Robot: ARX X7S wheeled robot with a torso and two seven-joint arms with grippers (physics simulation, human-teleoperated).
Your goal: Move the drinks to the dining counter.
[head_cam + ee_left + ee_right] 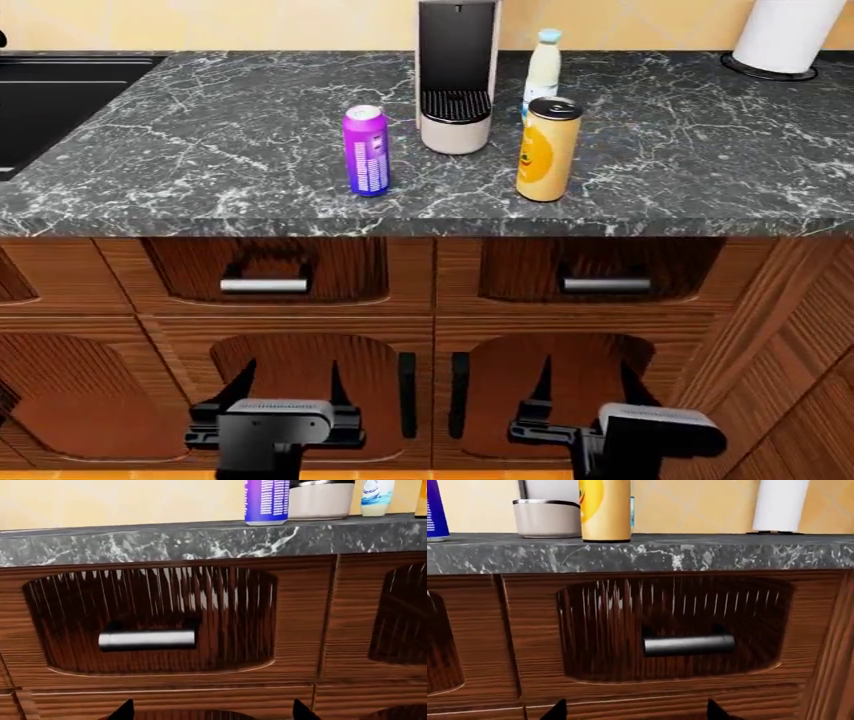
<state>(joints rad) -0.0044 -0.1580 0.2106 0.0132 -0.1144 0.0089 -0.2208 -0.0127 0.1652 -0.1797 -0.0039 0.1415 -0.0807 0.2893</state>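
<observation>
left wrist: purple can stands on the marble counter above my wide, empty left gripper. head: orange can and white bottle stand right of it. right wrist: my right gripper also wide.

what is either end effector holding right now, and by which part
Nothing. The left end effector and the right end effector are both open and empty, low before the cabinet doors, below the drinks on the marble counter.

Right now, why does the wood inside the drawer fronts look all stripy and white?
Left wrist view: pale glare streaks in the drawer recess above its handle. Right wrist view: the same streaking, milder. Head view: even light, cans sharp, small soft shadows.
</observation>
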